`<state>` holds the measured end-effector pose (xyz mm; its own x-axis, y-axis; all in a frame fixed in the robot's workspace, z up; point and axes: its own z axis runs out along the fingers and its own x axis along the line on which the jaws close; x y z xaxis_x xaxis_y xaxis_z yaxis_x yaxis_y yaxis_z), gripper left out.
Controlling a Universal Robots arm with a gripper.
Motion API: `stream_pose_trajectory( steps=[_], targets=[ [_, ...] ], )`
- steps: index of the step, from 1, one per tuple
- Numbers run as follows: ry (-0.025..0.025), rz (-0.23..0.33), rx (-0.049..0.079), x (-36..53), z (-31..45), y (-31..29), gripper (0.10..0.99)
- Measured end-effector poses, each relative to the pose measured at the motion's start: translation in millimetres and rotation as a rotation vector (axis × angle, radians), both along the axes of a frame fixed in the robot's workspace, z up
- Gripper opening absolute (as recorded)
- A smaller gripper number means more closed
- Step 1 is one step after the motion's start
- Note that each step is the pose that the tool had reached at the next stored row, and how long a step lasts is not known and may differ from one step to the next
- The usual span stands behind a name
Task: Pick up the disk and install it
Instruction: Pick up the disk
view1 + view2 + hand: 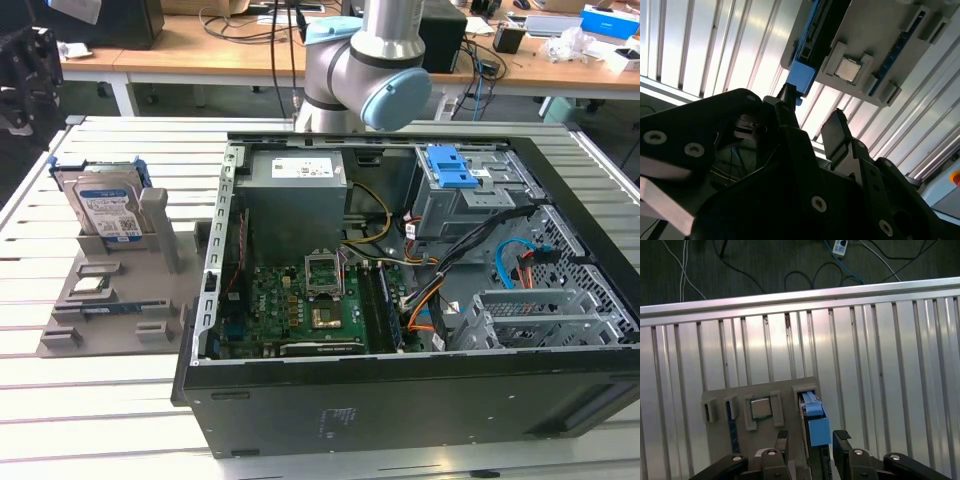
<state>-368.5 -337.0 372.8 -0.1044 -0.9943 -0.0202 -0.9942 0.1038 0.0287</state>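
Spread gripper over white-and-blue-labelled disk

silver disk at nine o'clock in the exterior view, with a white-and-blue label and a blue bracket. grey tray. table of pale, shiny ribbed slats. black case, green board, blue latch at one o'clock. black gripper in the first wrist view.

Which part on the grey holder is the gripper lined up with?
The disk, blue-framed, seen between the fingers of the open gripper; the square chip lies aside.
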Motion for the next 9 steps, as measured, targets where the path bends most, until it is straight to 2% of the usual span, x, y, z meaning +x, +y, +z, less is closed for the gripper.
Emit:
stream_pose_trajectory(
  steps=[6,9],
  targets=[
    [0.0003,0.0,0.0,2.3,-12.2,0.3,0.482],
    [0.0003,0.0,-0.002,6.5,-18.5,1.0,0.482]
  ],
)
